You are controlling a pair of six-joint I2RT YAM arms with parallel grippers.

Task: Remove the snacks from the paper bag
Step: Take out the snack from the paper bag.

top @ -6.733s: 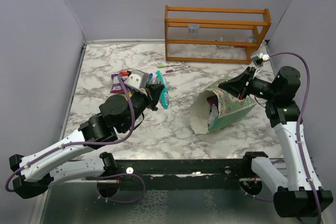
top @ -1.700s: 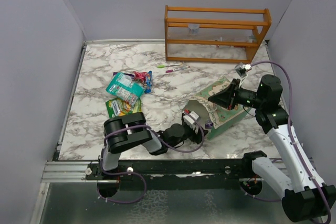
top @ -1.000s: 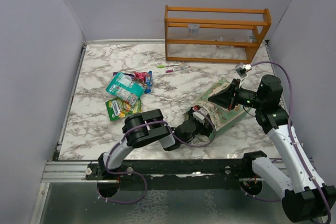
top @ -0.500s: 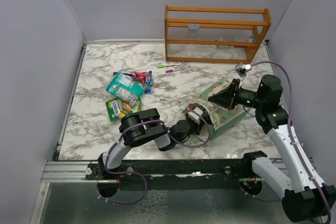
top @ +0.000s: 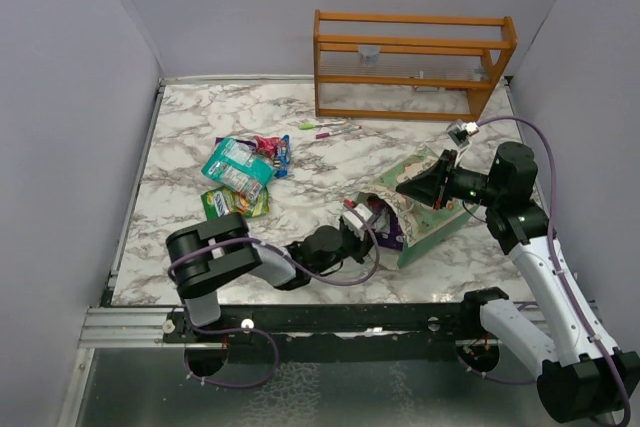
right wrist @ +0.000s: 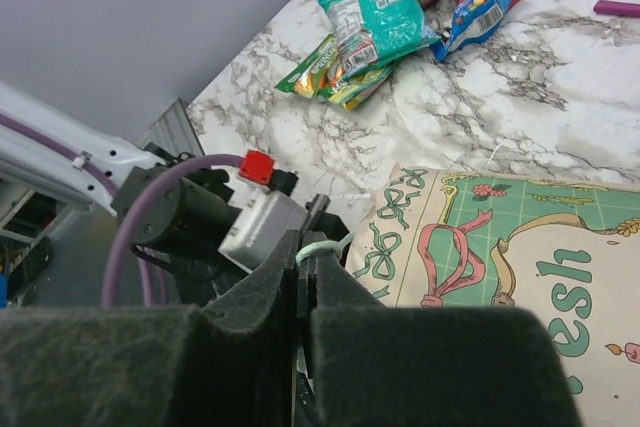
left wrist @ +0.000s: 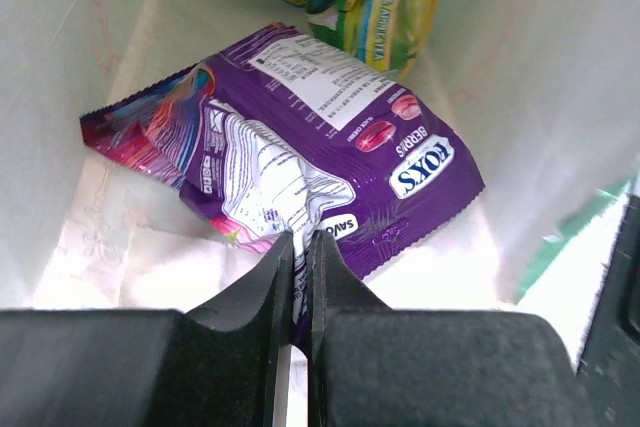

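Fingers of your left gripper (left wrist: 300, 243) pinch the purple Fox's packet (left wrist: 290, 137) inside the paper bag (left wrist: 520, 67); your right gripper (right wrist: 303, 247) clamps its white string handle (right wrist: 322, 248).

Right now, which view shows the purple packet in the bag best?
Left wrist: the purple packet fills the frame, the left tool shut on its edge. Top external shows only a purple sliver; right wrist misses it.
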